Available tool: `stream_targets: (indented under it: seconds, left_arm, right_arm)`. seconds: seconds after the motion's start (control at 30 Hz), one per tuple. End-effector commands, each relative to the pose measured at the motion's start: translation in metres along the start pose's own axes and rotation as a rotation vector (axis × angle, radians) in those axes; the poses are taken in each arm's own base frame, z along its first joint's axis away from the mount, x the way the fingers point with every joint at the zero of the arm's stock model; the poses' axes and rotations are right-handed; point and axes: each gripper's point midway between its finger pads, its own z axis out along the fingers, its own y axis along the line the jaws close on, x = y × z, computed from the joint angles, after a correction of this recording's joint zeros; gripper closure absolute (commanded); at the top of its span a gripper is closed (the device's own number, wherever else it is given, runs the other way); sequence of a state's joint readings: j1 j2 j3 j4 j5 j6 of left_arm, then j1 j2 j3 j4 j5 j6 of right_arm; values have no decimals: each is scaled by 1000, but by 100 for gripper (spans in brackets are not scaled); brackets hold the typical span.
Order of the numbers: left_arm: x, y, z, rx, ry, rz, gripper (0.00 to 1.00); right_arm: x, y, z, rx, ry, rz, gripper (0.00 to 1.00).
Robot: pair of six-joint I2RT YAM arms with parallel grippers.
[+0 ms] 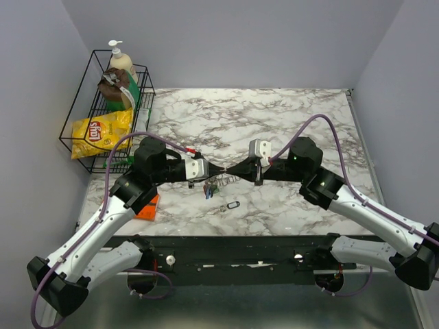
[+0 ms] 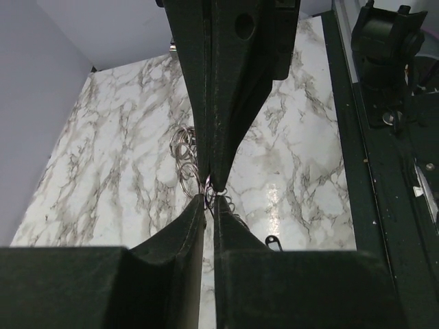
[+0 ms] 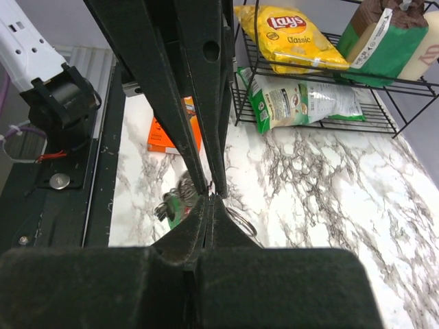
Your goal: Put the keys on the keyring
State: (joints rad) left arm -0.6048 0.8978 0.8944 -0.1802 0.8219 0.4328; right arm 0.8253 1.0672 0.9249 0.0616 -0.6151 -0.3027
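We see the two arms meeting tip to tip above the white-and-grey marbled counter (image 1: 288, 123), over its middle and closer to the near edge than the far one. The left fingers (image 2: 192, 233) are drawn close together with only a thin slit between them, and a small silvery bit of metal sits at their tips; we cannot tell whether they actually clamp it. The right fingers (image 3: 195, 226) are pressed fully together, their tips right against the left ones at the same spot; whether any wire is caught between them we cannot make out.

The thin silvery wire keyring (image 2: 182, 154) shows as several loops just beside that meeting point, held up off the counter. The small metal keys (image 1: 212, 186), one with a green plastic head, hang in a bunch just beneath the left fingertips, toward the near edge.

A small dark oval tag (image 1: 232, 205) lies alone on the counter near the near edge, just apart from the hanging bunch. A flat orange packet (image 1: 147, 205) lies at the left edge, partly under the left arm. At the far left corner stands a black wire rack (image 1: 76, 96) holding a yellow chip bag (image 1: 101, 129), a brown pouch (image 1: 113, 86) and a cream pump bottle (image 1: 120, 60); a green snack bag (image 3: 302, 103) lies on its lower shelf.
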Motion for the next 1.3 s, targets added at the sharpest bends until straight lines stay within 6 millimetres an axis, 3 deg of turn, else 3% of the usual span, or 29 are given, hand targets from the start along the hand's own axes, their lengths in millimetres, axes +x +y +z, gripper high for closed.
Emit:
stream_targets:
  seconds: [0.0, 0.07, 0.3, 0.33, 0.43, 0.63, 0.9, 1.0, 1.27]
  left_arm:
    - [-12, -2, 1, 27, -24, 21, 92]
    - [-11, -2, 2, 32, -21, 24, 100]
    - [-12, 3, -1, 4, -6, 35, 100]
    - [-12, 4, -2, -8, -2, 36, 100]
    - [-8, 10, -4, -47, 17, 43, 100]
    - [-2, 15, -7, -96, 39, 48, 100]
    - [11, 33, -12, -210, 91, 34, 100]
    - [18, 43, -15, -272, 125, 4, 100]
    - [54, 63, -21, -391, 250, -129, 100]
  right_arm:
    - [-24, -3, -4, 24, -77, -52, 99]
    - [-23, -2, -4, 21, -77, -50, 100]
    - [-23, -1, -5, 19, -80, -41, 98]
    - [-23, -2, -5, 23, -78, -38, 80]
    - [-22, -3, -8, 43, -84, -45, 46]
    - [-23, -9, -24, 148, -120, -66, 18]
    - [1, -21, -30, 262, -60, 38, 8]
    - [19, -25, -30, 308, 19, 175, 3]
    - [80, -9, -25, 330, 236, 478, 0]
